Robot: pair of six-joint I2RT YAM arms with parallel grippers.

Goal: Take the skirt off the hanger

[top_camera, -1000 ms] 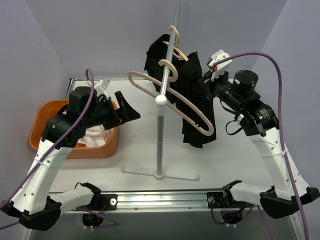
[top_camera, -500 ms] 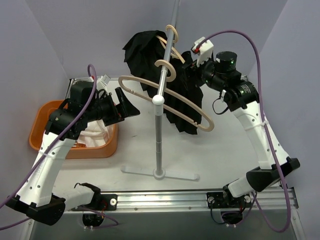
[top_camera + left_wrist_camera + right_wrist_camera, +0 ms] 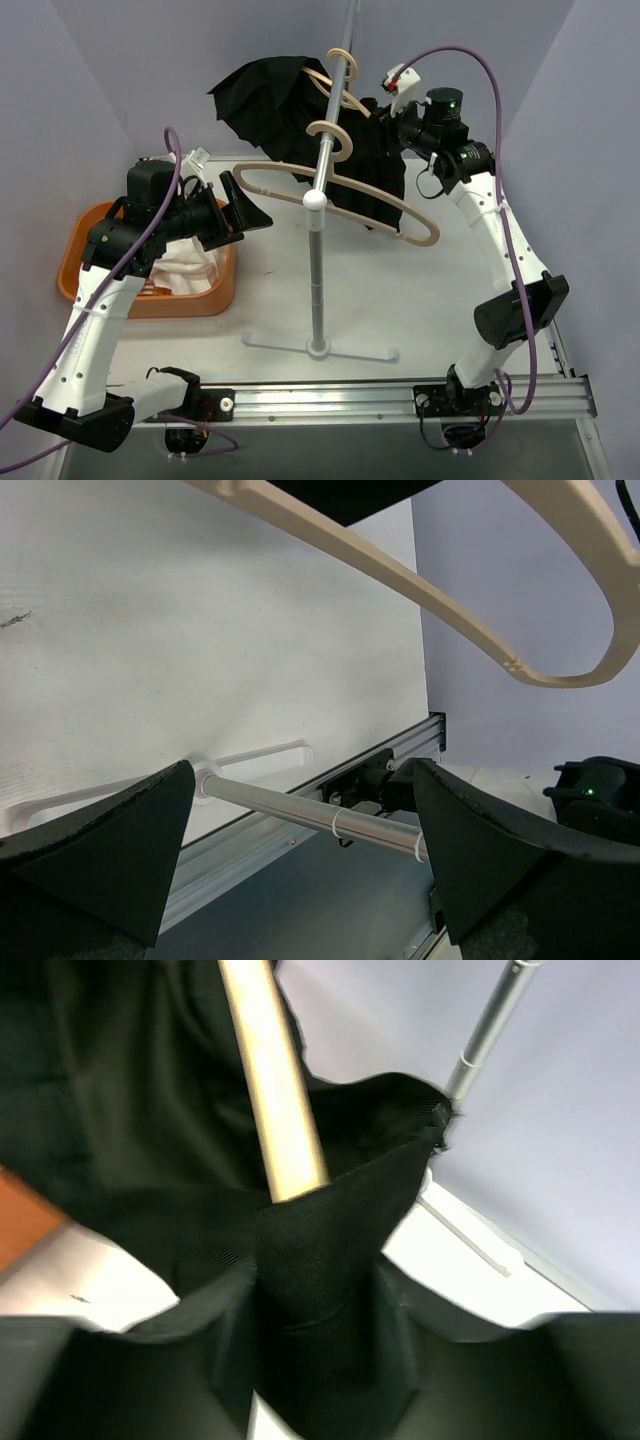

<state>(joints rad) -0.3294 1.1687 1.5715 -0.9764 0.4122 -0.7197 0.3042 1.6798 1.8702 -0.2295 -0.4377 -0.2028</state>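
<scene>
- Black fabric skirt (image 3: 265, 95): draped over the upper pale wooden hanger (image 3: 338, 90), high on the rack. It flares out to the left of the pole and trails down on the right. It is not off the hanger.
- Right gripper (image 3: 320, 1360): raised to the skirt's right side and grasping a bunched fold of the black cloth between its fingers. The hanger's wooden bar crosses just above the fold.
- Left gripper (image 3: 245, 205): jaws released, spread wide and holding nothing. It is level with the lower hanger, to the left of the pole and apart from it.
- Lower pale wooden hanger (image 3: 345, 197): large and bare, hooked on the pole below the skirt's hanger.
- Silver metal garment rack (image 3: 318, 290): an upright pole on a flat white foot, standing mid-table.
- Orange plastic tub (image 3: 180, 303): sits at the left edge of the table, beneath the left arm. Contents: one crumpled white cloth (image 3: 185, 272), piled towards the tub's right side.
- White table top (image 3: 430, 300): carries the rack and the tub.
</scene>
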